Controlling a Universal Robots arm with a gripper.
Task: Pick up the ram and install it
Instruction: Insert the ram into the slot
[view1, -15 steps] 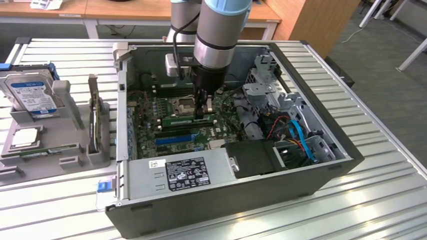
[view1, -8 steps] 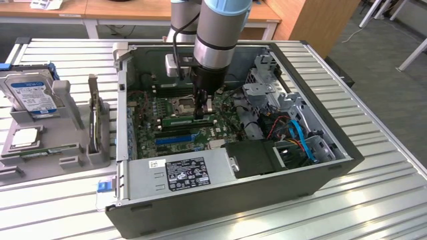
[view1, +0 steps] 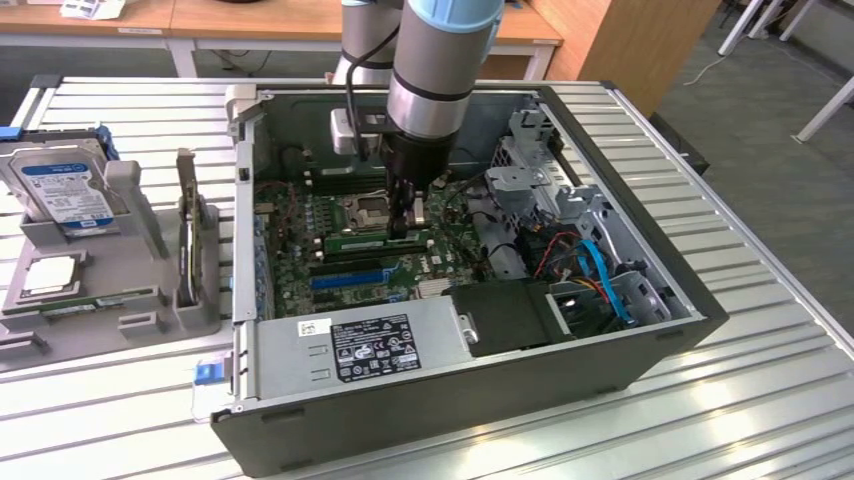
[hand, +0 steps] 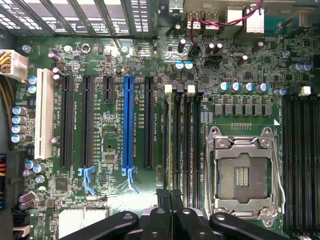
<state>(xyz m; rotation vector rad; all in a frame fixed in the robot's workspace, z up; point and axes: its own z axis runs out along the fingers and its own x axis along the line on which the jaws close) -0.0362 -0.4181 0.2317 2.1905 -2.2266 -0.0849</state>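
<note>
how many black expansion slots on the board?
4. Two long and one short between the white slot and blue slot; one long between blue slot and memory slots. None looks hidden.

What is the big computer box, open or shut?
Open. The computer case has no cover on its upward side, so the motherboard inside shows from above.

The table (view1: 747, 400) is ribbed shiny metal, the case (view1: 467, 420) matt metal.

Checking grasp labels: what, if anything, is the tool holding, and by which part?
Cannot be told: the tool, shut, meets the upper edge of the ram toward one end; whether it pinches or just presses is unclear.
</note>
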